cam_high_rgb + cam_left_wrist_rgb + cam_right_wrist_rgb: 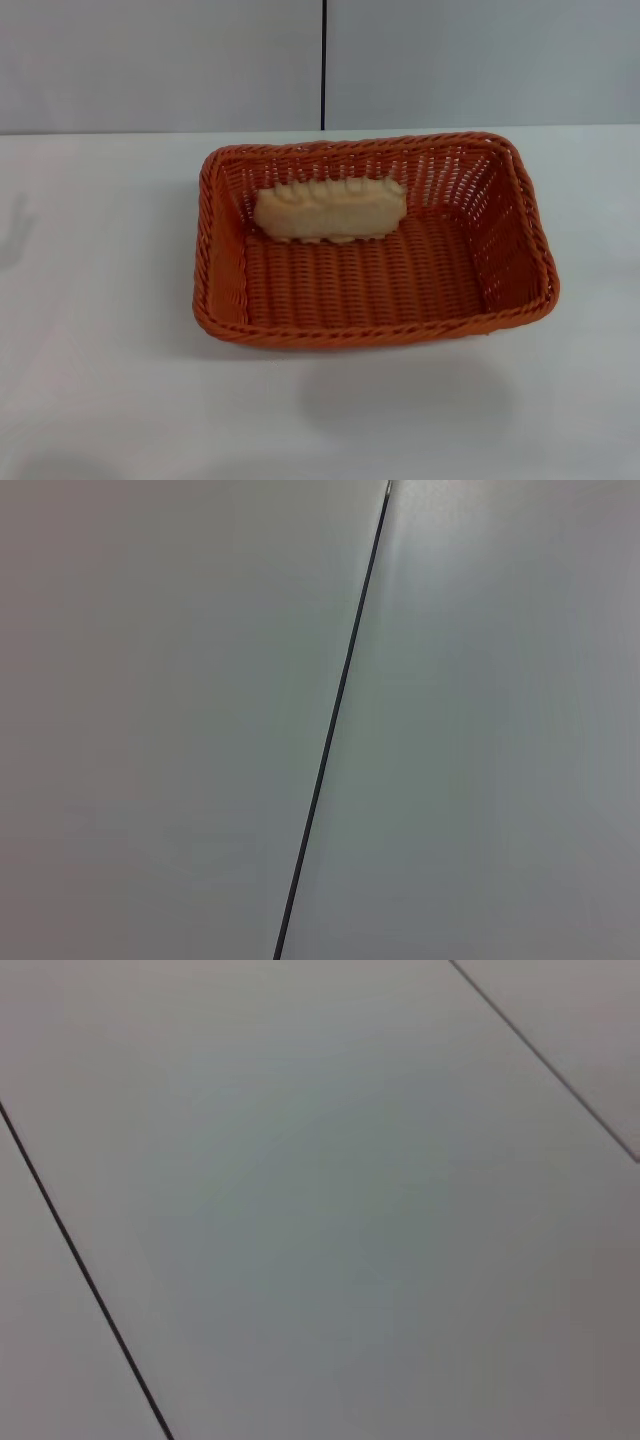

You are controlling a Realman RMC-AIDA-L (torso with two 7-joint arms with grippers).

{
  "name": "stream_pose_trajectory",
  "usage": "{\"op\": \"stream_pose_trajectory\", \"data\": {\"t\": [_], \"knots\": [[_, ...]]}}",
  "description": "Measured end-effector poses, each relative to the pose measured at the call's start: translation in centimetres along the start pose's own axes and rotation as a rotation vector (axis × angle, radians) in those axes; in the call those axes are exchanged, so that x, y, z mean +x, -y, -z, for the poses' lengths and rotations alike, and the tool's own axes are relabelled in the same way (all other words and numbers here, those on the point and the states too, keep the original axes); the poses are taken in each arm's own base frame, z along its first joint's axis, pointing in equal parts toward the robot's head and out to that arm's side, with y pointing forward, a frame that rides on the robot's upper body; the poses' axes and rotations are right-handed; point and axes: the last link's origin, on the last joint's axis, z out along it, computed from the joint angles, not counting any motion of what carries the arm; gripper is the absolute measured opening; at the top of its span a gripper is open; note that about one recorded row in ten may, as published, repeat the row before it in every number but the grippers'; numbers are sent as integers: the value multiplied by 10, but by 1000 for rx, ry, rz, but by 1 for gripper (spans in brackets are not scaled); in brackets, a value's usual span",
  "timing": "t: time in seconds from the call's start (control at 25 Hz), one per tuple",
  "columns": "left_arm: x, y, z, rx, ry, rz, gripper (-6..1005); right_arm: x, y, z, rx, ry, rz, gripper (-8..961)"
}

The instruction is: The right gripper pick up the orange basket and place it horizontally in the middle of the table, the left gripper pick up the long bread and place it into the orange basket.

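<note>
Item 1: table [100, 350], spread across the near field, with a wall [150, 60] standing behind its far edge.
Item 2: orange basket [375, 335], set on the table near its middle, long sides running left to right.
Item 3: long bread [330, 210], lay inside the basket, lengthwise against the far side, somewhat left of centre.
Item 4: seam [323, 60], ran upright in the wall, behind the basket.

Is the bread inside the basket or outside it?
Inside. The long bread lies on the floor of the orange basket, against its far wall, pale face showing.
</note>
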Motion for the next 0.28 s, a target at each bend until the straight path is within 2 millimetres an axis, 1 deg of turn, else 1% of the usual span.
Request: {"op": "stream_pose_trajectory", "data": {"t": [0.28], "knots": [[-1,-1,1,4,2,8,862,0,2,4,14,-3,-7,515]]}}
